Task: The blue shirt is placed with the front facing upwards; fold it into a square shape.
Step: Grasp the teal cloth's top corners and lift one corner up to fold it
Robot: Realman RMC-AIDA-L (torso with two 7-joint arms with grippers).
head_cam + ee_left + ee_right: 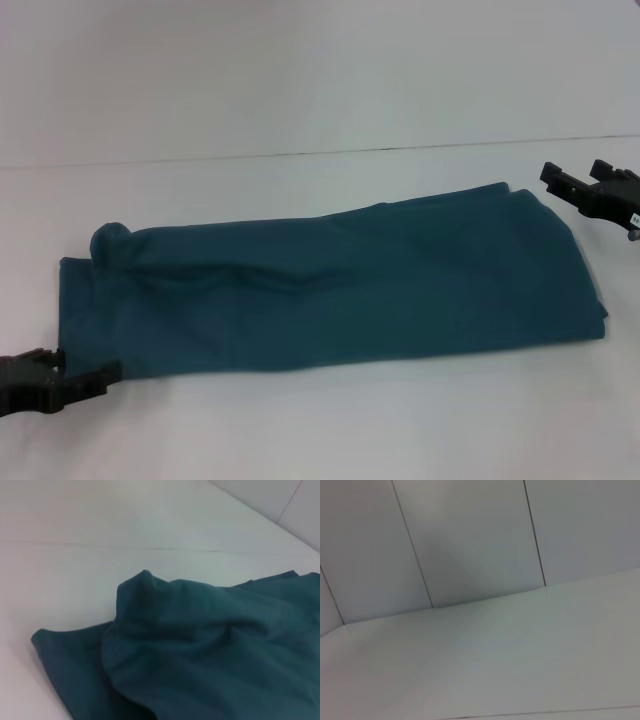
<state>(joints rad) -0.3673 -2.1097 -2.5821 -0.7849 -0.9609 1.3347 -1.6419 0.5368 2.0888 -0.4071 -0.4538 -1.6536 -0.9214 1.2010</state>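
Nearest me, left gripper (60, 385) sits by the blue shirt (340, 290), a long band across the tabletop (300, 430); right gripper (590, 190) hovers opposite, both jaws apart, empty; next I fold end over end

Blue shirt (340, 290), folded lengthwise, flat

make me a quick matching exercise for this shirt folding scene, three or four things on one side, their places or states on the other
Things:
1. blue shirt
2. left gripper
3. right gripper
4. table

Places or states:
A. white bare surface under everything
B. near the shirt's far right corner
C. by the shirt's near left corner
D. folded into a long band, bunched lump at its left end

Pairs: 1-D, 2-C, 3-B, 4-A
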